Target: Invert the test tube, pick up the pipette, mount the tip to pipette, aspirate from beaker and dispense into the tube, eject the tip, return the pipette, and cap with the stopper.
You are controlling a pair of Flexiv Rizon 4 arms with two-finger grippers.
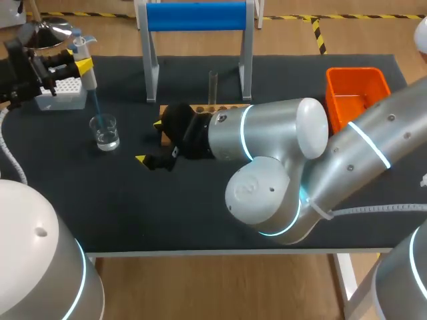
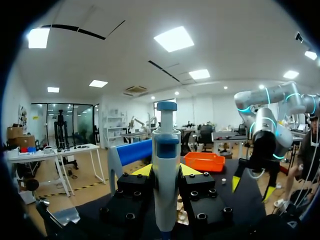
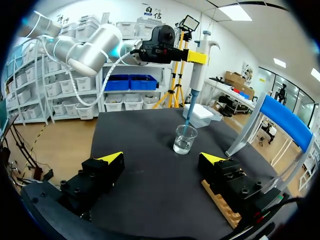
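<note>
The left end effector (image 2: pixel 166 172) pinches the pipette (image 3: pixel 196 75) upright, its tip (image 1: pixel 95 100) reaching into the beaker (image 3: pixel 184 139) directly below. The right end effector (image 3: pixel 162 158), fingers spread, sits farther off.

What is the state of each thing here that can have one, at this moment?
beaker: upright, holds some clear liquid
pipette: tip mounted, tip down in the beaker
test tube: upright in wooden rack
left claw: shut on pipette
right claw: open, empty

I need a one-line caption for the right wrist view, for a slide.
The left gripper holds the pipette, its blue tip lowered into the beaker, ahead of the open right gripper.
</note>
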